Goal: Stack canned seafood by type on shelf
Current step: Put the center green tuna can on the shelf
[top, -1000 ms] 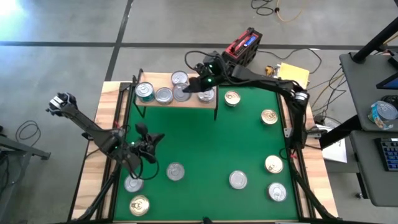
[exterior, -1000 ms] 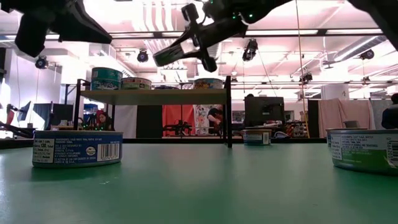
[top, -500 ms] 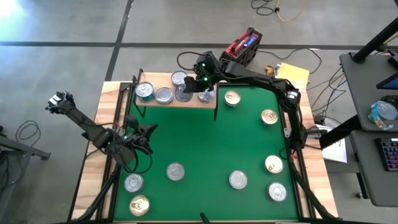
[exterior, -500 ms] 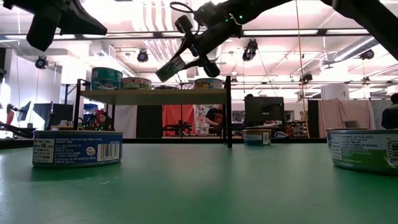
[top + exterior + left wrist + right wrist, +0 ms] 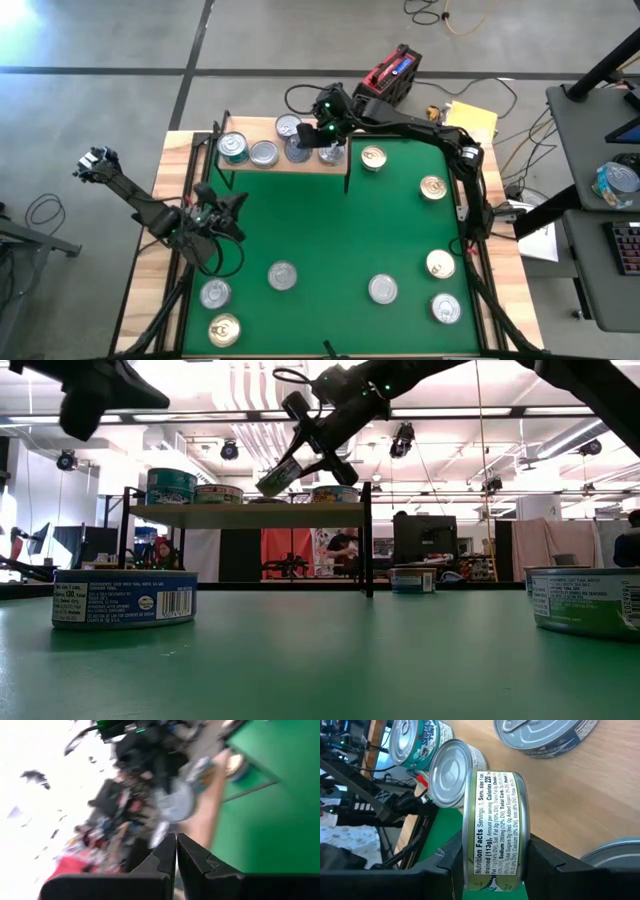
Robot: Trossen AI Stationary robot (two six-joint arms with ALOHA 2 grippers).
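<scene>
Silver tin (image 5: pixel 492 832) – "Nutrition Facts" label, gripped by right claw (image 5: pixel 492 865)

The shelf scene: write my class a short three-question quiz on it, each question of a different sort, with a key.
1. True or false: the right gripper is empty above the shelf.
2. Multiple choice: the left gripper is (A) open over a tin, (B) shut and holding nothing, (C) shut on a gold-topped tin.
3. Short answer: how many tins lie on the green mat, off the shelf?

Key
1. False: it is closed on a tin, held on edge so the nutrition label faces the wrist camera.
2. B: its fingers meet, above the mat's left edge.
3. Eight: four silver-topped and four gold-topped.
</scene>
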